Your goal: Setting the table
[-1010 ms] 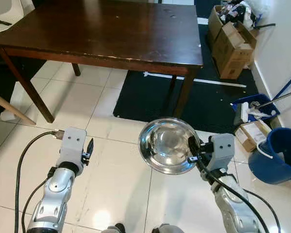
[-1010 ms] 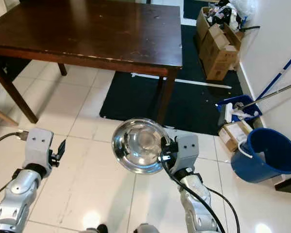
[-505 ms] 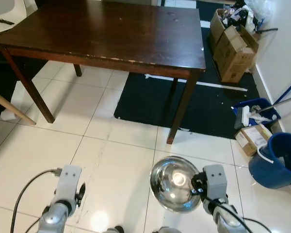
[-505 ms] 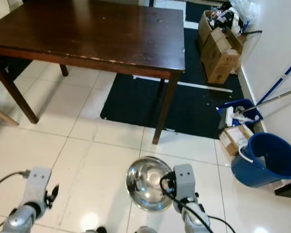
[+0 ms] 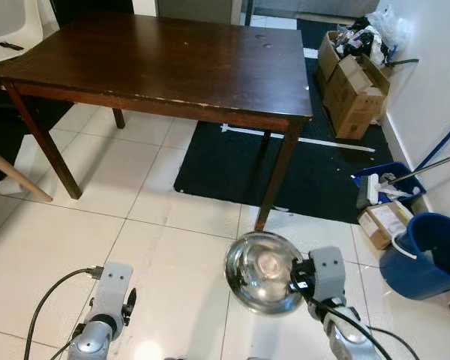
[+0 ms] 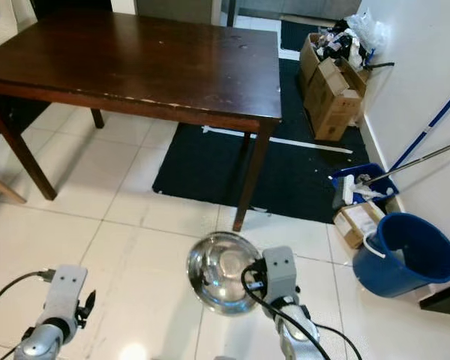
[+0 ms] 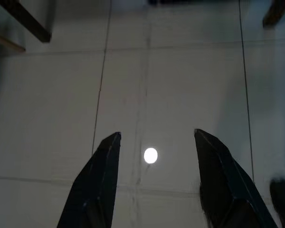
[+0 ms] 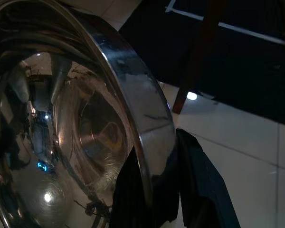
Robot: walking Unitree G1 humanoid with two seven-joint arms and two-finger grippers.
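White floor tiles (image 5: 172,247) lie below and the dark worktop (image 5: 165,60) well ahead of the right hand (image 5: 298,279), which pinches the rim of a steel bowl (image 5: 260,271) held level for carrying there, while the left hand (image 7: 154,185) hangs released, fingers spread.

Dark wooden desk (image 5: 165,64) across upper half, top bare. Steel bowl (image 5: 261,271) low centre above white tile floor (image 5: 172,247), near desk's front right leg, rim clamped by right end effector (image 5: 298,279). Left end effector (image 5: 127,304) low at left, over tiles, fingers unclear. Dark rug (image 5: 315,169) under desk's right end. Cardboard boxes (image 5: 352,82) by wall; blue bucket (image 5: 427,255) at right edge.
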